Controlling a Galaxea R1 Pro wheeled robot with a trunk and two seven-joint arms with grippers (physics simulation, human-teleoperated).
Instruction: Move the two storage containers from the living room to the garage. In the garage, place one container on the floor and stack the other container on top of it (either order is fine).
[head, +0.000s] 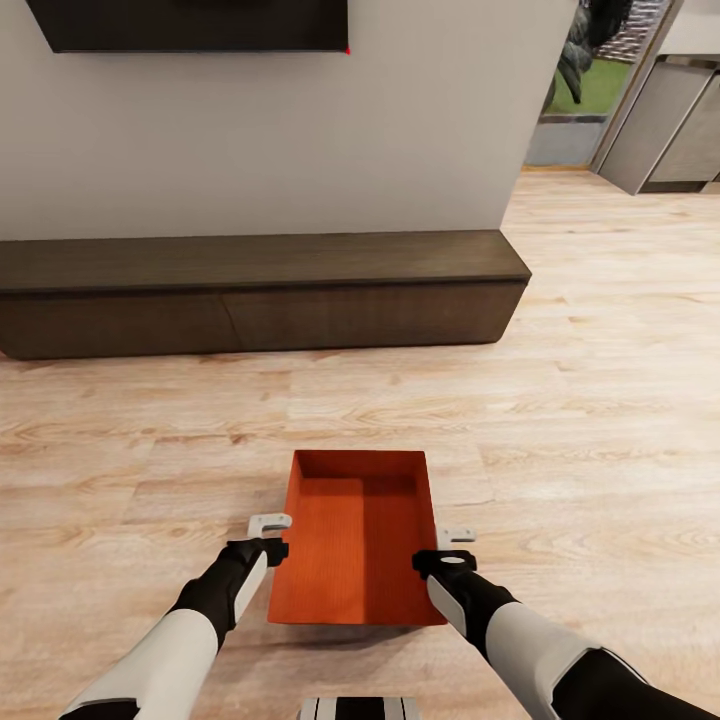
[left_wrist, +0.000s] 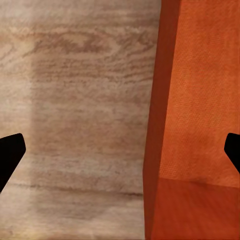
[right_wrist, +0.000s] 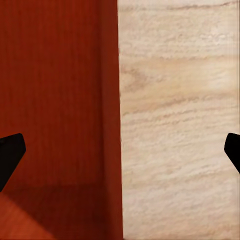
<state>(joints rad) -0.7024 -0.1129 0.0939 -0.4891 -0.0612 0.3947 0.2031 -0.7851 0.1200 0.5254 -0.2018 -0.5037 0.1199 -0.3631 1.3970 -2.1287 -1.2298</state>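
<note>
One orange-red storage container (head: 358, 548) lies lidless on the light wood-plank floor of the living room, just in front of me. My left gripper (head: 274, 536) is at its left long wall and my right gripper (head: 446, 548) at its right long wall. In the left wrist view the storage container (left_wrist: 200, 100) has its wall between the spread black fingertips (left_wrist: 10, 152), so the left gripper (left_wrist: 120, 155) is open astride it. The right gripper (right_wrist: 120, 155) is likewise open over the storage container's (right_wrist: 50, 100) other wall. Nothing is gripped.
A low dark wood console (head: 260, 285) runs along the pale wall ahead, under a black wall-mounted TV (head: 190, 25). At the back right the plank floor (head: 600, 330) leads past grey cabinets (head: 670, 125) towards a glass door (head: 590, 80).
</note>
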